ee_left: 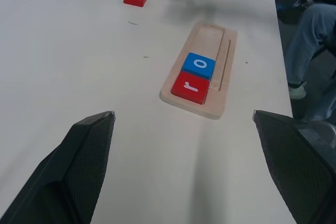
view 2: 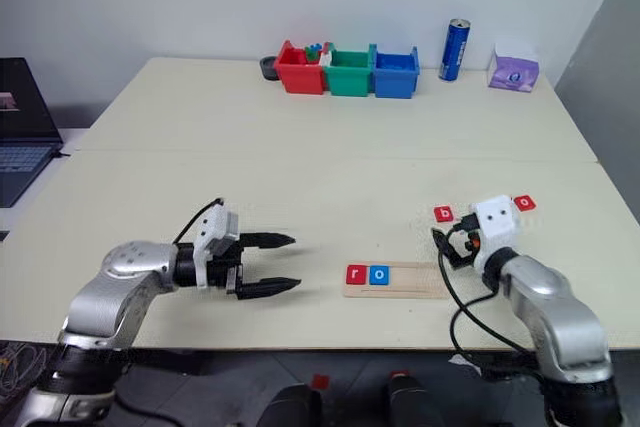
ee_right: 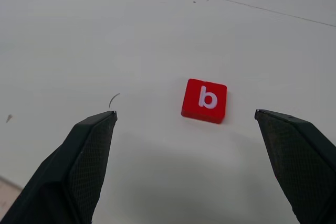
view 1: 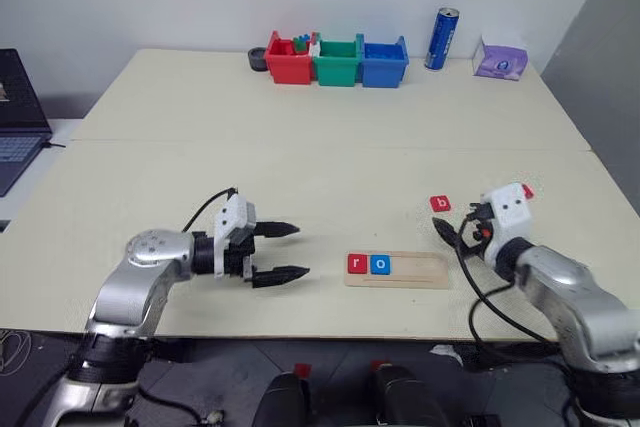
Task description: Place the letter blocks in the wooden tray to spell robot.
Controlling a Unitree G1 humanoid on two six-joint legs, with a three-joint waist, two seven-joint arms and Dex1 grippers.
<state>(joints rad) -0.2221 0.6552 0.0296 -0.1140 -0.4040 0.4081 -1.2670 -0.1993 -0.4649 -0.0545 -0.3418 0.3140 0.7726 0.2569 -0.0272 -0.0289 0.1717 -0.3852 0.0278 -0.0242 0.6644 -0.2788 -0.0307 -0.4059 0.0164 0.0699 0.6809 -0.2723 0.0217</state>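
Table (view 1: 300, 167): wooden tray (view 1: 420, 269) reads "ro"; loose "b" block (view 1: 440, 204).

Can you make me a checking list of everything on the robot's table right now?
Surface: pale table, bare in the middle.
Job's things: wooden tray holds red r and blue o; red b lies loose on the table.
Clutter: red, green and blue bins, blue can, purple box.
Grippers: left gripper and right gripper both open, empty.
Cables: black cable on the right arm.
Surroundings: laptop, a person's leg.
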